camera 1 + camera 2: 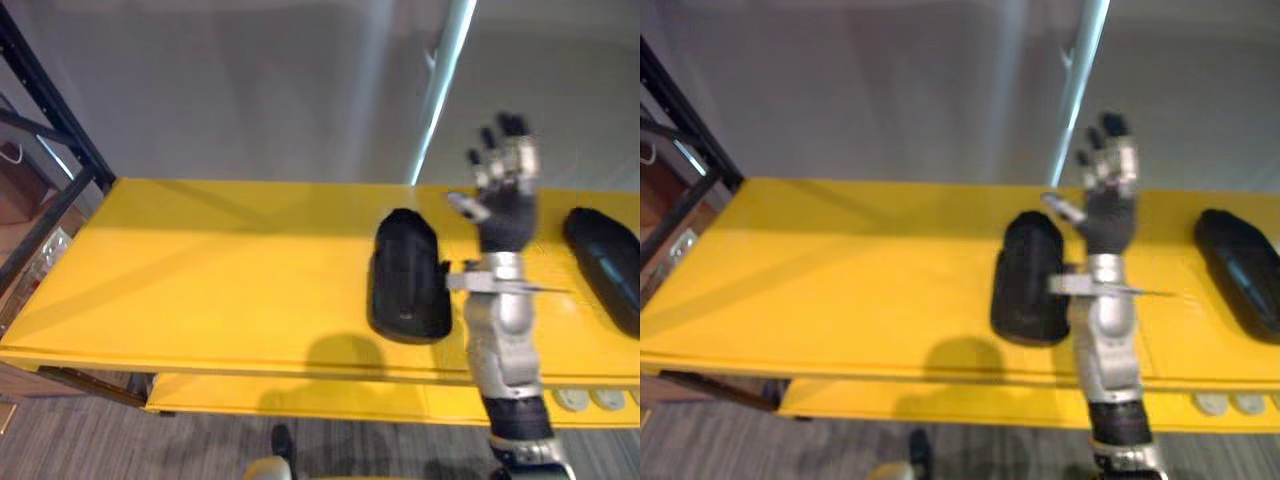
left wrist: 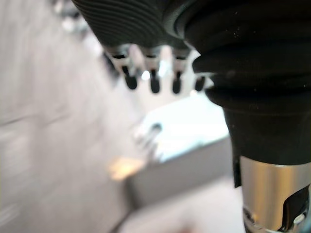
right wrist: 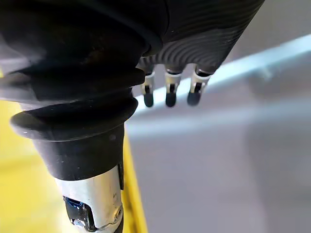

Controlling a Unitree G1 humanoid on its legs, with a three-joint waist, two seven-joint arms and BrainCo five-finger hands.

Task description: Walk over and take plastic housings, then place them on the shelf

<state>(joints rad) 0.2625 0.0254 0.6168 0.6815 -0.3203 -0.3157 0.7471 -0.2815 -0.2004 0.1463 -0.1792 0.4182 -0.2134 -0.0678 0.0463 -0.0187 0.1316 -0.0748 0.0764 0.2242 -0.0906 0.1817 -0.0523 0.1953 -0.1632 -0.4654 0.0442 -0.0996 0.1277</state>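
The right hand (image 1: pixel 505 200) stands upright over the back half of the shelf (image 1: pixel 200 280), forearm rising from the front edge, fingers spread straight and holding nothing. Just beside its wrist, near the front edge of the smooth yellow board, lies a black plastic housing (image 1: pixel 405 275), rounded and matte. A second housing (image 1: pixel 605 260), longer and slimmer, lies by the right edge. The left hand (image 2: pixel 154 80) points level with fingers spread and empty.

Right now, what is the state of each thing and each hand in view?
Right hand: open, empty, raised over the shelf.
Left hand: open, empty.
Middle housing: lying on the shelf beside the right arm, not held.
Right housing: lying on the shelf, not held.
Shelf: bears both housings.
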